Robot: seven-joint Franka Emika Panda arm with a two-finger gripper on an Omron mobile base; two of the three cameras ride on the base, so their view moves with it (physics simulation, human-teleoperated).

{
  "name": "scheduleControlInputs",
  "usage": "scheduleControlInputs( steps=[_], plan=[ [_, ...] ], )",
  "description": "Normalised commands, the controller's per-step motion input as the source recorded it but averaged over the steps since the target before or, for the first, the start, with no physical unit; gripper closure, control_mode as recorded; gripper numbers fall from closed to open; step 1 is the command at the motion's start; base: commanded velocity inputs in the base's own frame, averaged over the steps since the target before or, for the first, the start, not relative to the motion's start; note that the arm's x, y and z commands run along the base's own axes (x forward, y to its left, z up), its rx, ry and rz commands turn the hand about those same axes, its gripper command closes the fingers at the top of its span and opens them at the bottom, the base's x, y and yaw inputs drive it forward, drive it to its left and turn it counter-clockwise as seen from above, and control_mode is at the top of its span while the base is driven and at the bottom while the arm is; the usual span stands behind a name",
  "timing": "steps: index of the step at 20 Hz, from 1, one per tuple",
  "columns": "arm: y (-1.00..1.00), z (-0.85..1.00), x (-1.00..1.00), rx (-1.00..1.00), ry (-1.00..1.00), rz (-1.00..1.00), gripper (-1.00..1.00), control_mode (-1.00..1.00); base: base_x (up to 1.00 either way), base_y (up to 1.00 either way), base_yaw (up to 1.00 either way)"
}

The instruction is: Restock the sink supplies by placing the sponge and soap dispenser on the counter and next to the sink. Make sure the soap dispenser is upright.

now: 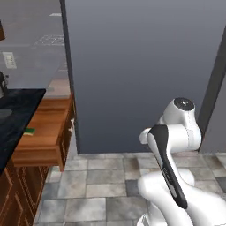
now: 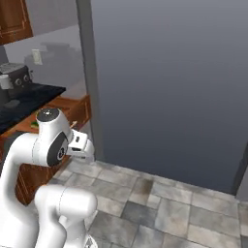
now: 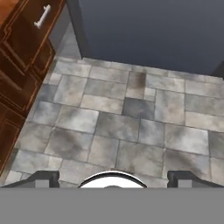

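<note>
- Left base view, left edge of the frame: an open wooden drawer (image 1: 42,141) juts out under the black bench (image 1: 17,110), and a small green-and-yellow sponge (image 1: 30,131) lies on its floor near the bench edge.
- Soap dispenser: I cannot pick it out anywhere; the sink is also not clearly visible, so the goal spot can't be fixed from here.
- Hand view: the pincer (image 3: 113,178) is released, its two dark tips spread wide at the bottom of the frame, nothing between them, pointing down at grey floor tiles (image 3: 113,127) with cabinet fronts (image 3: 22,57) at upper left.
- Handling, as I judge it: the sponge is light, soft and squashy, not fragile, unlikely to slip. Take it across its short sides from above, closing gently so it doesn't buckle or pop out.
- The bench edge beside it leaves little finger room.
</note>
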Motion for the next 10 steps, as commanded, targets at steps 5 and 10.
scheduleControlInputs(
  steps=[5, 10],
  plan=[
    [0.00, 0.00, 0.00, 0.00, 0.00, 0.00, -1.00, 1.00, 0.33, 0.99, 0.35],
    [0.00, 0.00, 0.00, 0.00, 0.00, 0.00, -1.00, 1.00, 0.40, 0.06, 0.41]
  ],
)
